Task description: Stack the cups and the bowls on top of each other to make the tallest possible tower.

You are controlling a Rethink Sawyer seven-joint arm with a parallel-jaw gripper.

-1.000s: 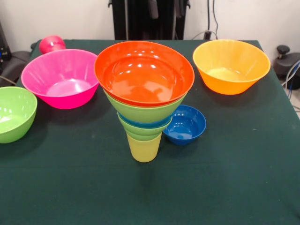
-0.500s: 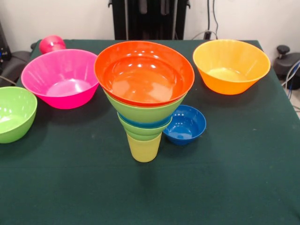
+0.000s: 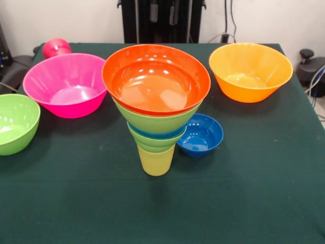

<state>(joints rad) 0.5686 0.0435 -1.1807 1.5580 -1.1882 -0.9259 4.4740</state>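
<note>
The tower (image 3: pixel 156 114) stands mid-table: a pale yellow cup (image 3: pixel 156 160) at the base, then nested lime green and blue bowls, with a wide orange-red bowl (image 3: pixel 156 76) on top. A dark blue bowl (image 3: pixel 202 134) sits just right of the tower. A pink bowl (image 3: pixel 66 84), a yellow-orange bowl (image 3: pixel 250 71) and a lime green bowl (image 3: pixel 15 122) stand apart on the table. The red cup (image 3: pixel 56 47) lies at the back left corner. My gripper (image 3: pixel 163 12) shows only its two tips at the top edge, apart and empty, behind and above the tower.
The dark green tablecloth (image 3: pixel 228 203) covers the table. The black pedestal (image 3: pixel 162 30) stands at the far side. Cables and dark equipment (image 3: pixel 310 66) lie beyond the right edge.
The gripper's tips have come down slightly into view at the top edge. The tower and the loose bowls have not moved.
</note>
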